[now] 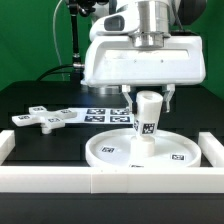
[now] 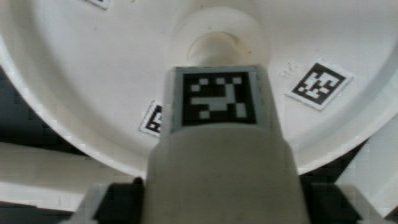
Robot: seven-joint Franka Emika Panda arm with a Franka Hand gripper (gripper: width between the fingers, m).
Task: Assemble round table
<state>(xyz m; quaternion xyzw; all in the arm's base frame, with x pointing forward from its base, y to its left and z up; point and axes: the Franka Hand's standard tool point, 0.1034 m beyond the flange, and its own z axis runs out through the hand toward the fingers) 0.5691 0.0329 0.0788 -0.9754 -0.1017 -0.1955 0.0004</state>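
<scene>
My claw (image 1: 150, 104) straddles the smooth white cylindrical post (image 1: 148, 124) standing upright on the wide rimmed disc (image 1: 104, 152) and grips it.

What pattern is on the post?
A black-and-white square tag on the white post, clearest in the wrist view.

Post (image 1: 148, 118) upright on the round disc (image 1: 112, 150), end effector (image 1: 149, 99) straddling its top, cross-shaped piece (image 1: 45, 118) on the worktop (image 1: 40, 140) to the exterior view's left, marker board (image 1: 103, 114) behind the disc, border rail (image 1: 60, 181) in front.
</scene>
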